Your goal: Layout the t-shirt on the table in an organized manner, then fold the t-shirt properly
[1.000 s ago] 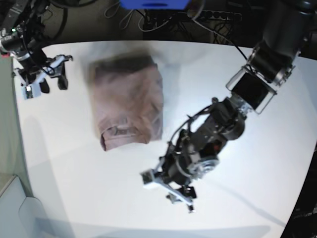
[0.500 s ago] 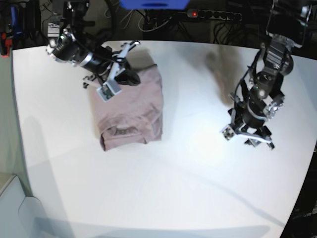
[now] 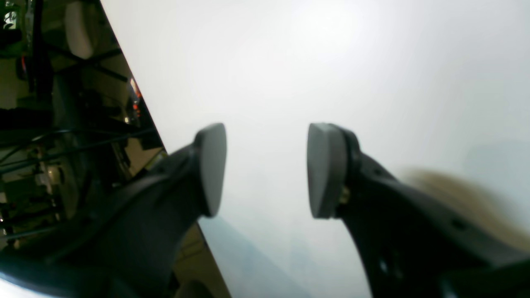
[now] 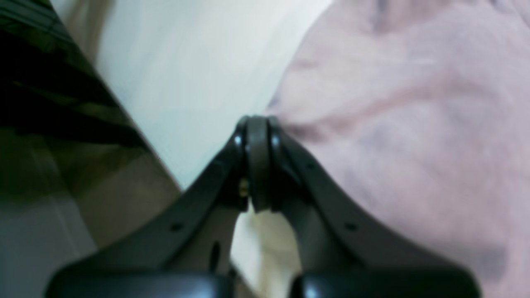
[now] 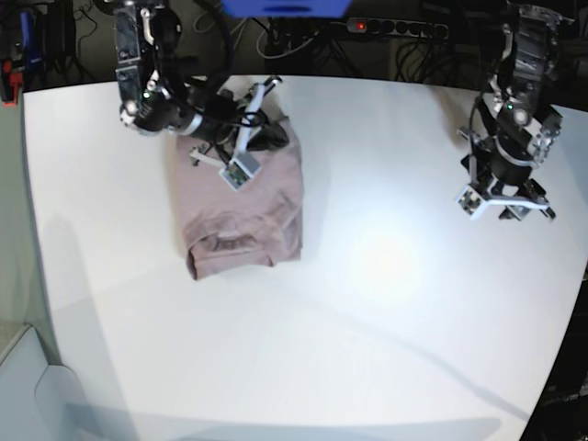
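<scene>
1. The table – white, matte; cables and dark clutter behind its far edge.
2. The t-shirt lies folded near that far edge.
3. Right gripper pressed closed at the shirt's edge – whether cloth is pinched, unclear.
4. Left gripper parted, empty, well apart from the shirt.

T-shirt — dusty mauve-pink, plain, folded into a compact upright rectangle, wrinkled, collar end bunched at the near edge. Lies flat on the white bench, left of centre towards the far side — bare matte surface all round it.
</scene>
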Tool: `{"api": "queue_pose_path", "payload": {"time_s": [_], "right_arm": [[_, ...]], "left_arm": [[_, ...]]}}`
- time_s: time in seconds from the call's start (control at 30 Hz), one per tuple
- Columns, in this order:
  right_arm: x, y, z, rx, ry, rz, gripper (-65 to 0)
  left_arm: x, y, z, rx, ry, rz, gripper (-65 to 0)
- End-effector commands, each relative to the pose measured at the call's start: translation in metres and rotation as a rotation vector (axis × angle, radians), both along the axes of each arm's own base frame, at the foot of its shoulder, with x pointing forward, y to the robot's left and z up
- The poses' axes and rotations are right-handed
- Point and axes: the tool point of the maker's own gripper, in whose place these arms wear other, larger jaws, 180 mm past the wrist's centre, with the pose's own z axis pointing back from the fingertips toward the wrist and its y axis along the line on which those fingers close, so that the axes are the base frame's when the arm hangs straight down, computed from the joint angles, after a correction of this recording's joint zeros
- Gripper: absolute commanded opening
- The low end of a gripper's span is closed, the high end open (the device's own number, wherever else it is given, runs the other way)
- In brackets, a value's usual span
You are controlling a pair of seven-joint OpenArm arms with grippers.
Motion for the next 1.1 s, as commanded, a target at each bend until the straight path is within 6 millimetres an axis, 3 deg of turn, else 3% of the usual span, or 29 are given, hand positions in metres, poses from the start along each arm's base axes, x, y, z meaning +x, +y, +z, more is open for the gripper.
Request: {"api": "queue_pose_path", "payload": {"time_s": [0.0, 0.13, 0.3, 0.4, 0.53, 0.63, 0.73, 0.9, 1.07], "right_arm": [[0.007, 0.008, 0.008, 0.047, -0.03, 0.008, -65.0], [-0.002, 0.025, -0.008, 0.097, 0.015, 0.026, -65.0], [-0.008, 0.03, -0.017, 0.117, 0.041, 0.029, -65.0], [-0.013, 0.026, -0.002, 0.11, -0.003, 0.038, -65.0], [-0.023, 0.027, 0.038, 0.127, -0.109, 0.051, -65.0], [-0.04, 0.023, 0.056, 0.127, -0.144, 0.061, -65.0], [-0.056, 0.014, 0.05, 0.105, -0.115, 0.06, -65.0], [-0.073, -0.029, 0.027, 0.022, -0.036, -0.033, -65.0], [-0.094, -0.059, 0.013, -0.033, 0.036, -0.111, -65.0]], "left_arm": [[0.003, 0.004, 0.009, 0.016, -0.027, -0.001, -34.7], [-0.006, 0.001, 0.006, 0.015, -0.012, -0.007, -34.7], [-0.015, 0.002, 0.001, 0.015, 0.007, -0.003, -34.7], [-0.022, 0.007, 0.004, 0.012, 0.006, 0.013, -34.8], [-0.028, 0.006, 0.004, 0.011, 0.013, 0.011, -35.7], [-0.038, -0.002, -0.004, -0.018, 0.033, 0.017, -43.3], [-0.045, -0.013, -0.01, -0.066, 0.04, 0.039, -54.2], [-0.066, -0.032, -0.027, -0.136, 0.088, 0.072, -65.0], [-0.094, -0.05, -0.038, -0.185, 0.14, 0.082, -64.9]]}}
